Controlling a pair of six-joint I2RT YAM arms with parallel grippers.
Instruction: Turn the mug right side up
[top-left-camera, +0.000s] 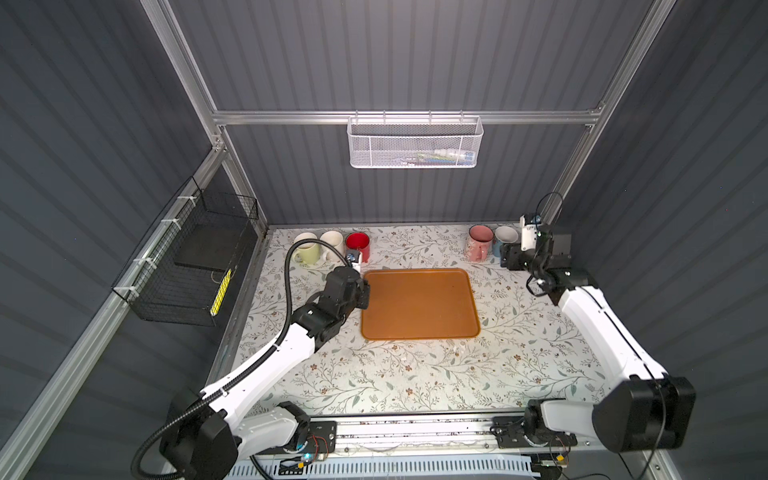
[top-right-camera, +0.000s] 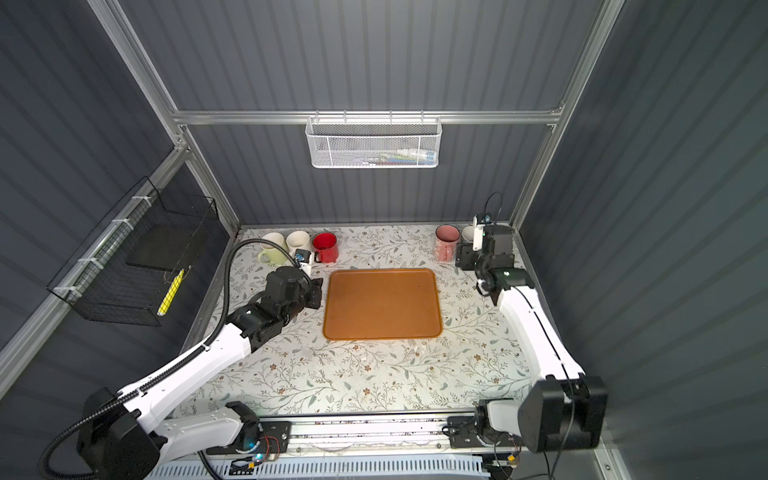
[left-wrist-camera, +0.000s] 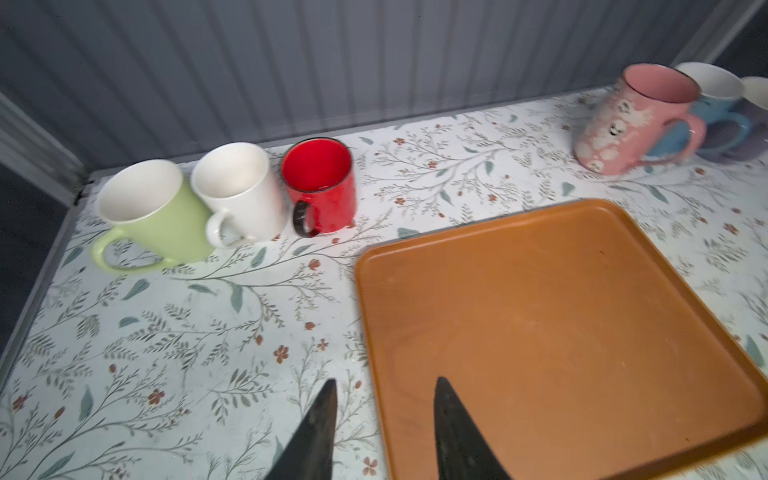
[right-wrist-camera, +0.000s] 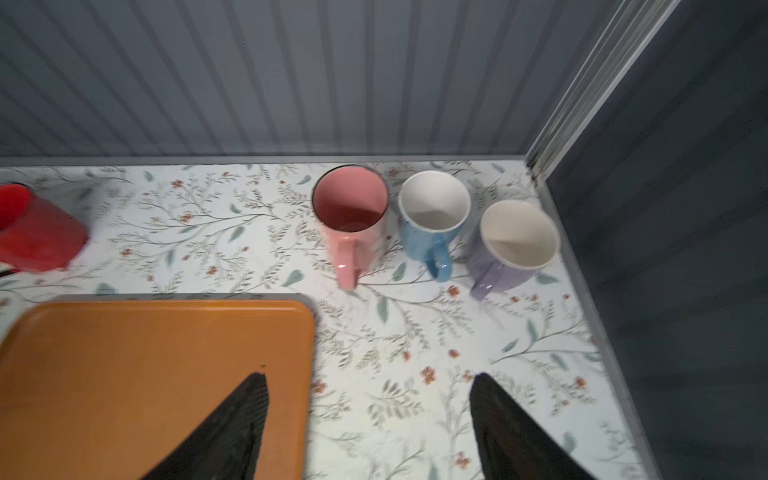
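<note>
Fingers (left-wrist-camera: 320, 432) of left gripper (left-wrist-camera: 385, 386): parted to a moderate gap, nothing gripped; one tip above floral table (left-wrist-camera: 187, 353), other above orange tray (left-wrist-camera: 540, 332), left tray rim between. Fingers (right-wrist-camera: 232, 428) of right gripper (right-wrist-camera: 370, 376): spread wide, nothing gripped; one tip above tray corner, other above table.

Task item, pink mug (right-wrist-camera: 351, 208): mouth up on table, near back wall (right-wrist-camera: 291, 83), beyond right rear tray corner, handle toward front, apart from right gripper. Outline blurred in both wrist views.

Edges: mugs lined along back wall; purple mug (right-wrist-camera: 498, 266) nearest right side wall (right-wrist-camera: 665, 208), green mug (left-wrist-camera: 166, 224) nearest left table edge. Strip of bare table between rear tray rim and each mug group. Wide bare gap along back wall between red mug (left-wrist-camera: 324, 195) and pink mug. Broad bare table in front of tray.

Count: mugs, six. Green, white mug (left-wrist-camera: 245, 199), red at left rear; pink, blue mug (right-wrist-camera: 424, 241), purple at right rear; all mouth up. Trays, one. Grippers, two.
</note>
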